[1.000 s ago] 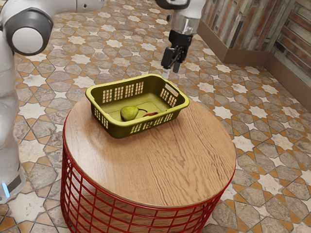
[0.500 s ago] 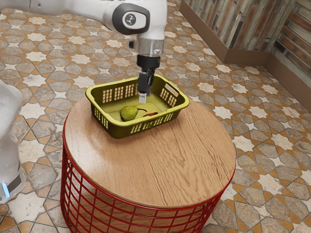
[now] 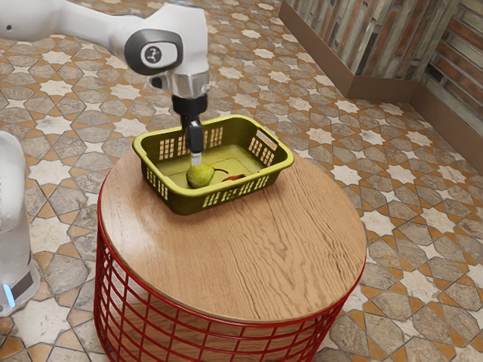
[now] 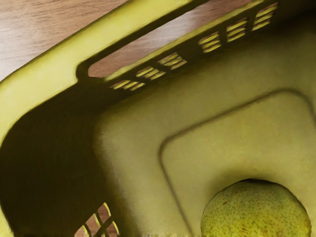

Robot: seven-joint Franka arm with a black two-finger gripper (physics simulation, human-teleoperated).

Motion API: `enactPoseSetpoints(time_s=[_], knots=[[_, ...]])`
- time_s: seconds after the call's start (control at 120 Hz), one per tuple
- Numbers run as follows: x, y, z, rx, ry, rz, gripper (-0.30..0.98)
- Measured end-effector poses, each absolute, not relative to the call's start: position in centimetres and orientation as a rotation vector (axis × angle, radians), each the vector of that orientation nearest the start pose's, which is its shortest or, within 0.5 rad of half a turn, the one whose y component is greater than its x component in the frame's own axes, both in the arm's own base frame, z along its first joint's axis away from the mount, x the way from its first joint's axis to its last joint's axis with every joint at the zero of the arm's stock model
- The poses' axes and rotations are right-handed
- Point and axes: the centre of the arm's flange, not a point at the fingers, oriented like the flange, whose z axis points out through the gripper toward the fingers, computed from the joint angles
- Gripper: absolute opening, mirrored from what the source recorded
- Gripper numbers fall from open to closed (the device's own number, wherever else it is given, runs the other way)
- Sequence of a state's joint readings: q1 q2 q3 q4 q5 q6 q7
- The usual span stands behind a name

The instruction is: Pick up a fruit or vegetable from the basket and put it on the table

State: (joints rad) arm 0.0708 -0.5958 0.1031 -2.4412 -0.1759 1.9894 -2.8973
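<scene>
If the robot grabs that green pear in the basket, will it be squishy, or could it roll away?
The pear is probably firm, since its rounded skin shows no dents or sagging. It may well roll if nudged off-centre, because its body is round. The basket's walls would likely keep it from going far.

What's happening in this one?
A robot arm has its black gripper down inside a green basket, right at the top of a green pear. It looks to be going for that pear, to put it on the wooden table. The pear is in the basket, and it is not gripped yet. Something reddish lies near it, mostly hidden by the basket's wall.
</scene>
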Motion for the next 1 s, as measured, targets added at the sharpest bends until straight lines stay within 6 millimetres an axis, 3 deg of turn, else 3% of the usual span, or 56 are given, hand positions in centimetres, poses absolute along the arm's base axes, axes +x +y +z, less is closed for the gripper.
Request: enactPoseSetpoints(time_s=[0.417,1.0], knots=[[39.4,8.0,48.2,-0.113,2.966,-0.366,0.69],[41.2,10.2,44.6,-0.231,2.969,-0.376,0.69]])
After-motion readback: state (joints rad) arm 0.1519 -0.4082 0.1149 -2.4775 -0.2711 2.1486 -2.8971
